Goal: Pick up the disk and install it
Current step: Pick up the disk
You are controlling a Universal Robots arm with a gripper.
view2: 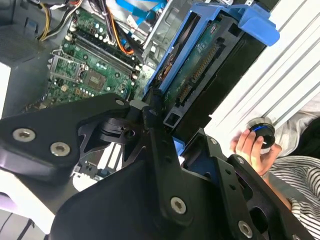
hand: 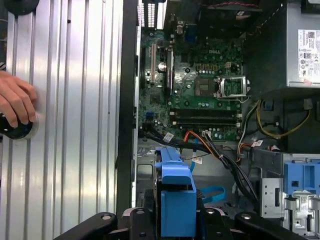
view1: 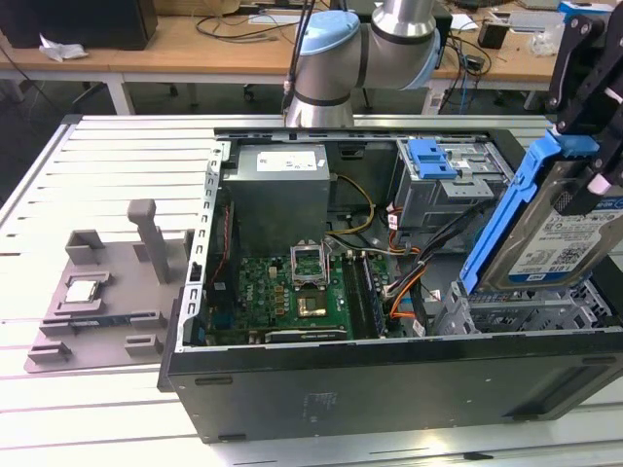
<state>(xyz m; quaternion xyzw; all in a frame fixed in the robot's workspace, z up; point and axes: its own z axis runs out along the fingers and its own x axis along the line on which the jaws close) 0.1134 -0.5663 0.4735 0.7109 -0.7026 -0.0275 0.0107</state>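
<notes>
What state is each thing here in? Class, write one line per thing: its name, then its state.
computer case, on its side, open
disk, held tilted on edge above the drive cage
gripper, shut on the disk
processor socket, cover flipped up
chip, lying flat in the grey holder outside the case

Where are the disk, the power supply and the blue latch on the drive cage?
the disk (view1: 569,233): exterior view, on its white label.
the power supply (view1: 277,199): exterior view, on its grey side wall.
the blue latch (view1: 433,159): exterior view, on its flat top.
</notes>
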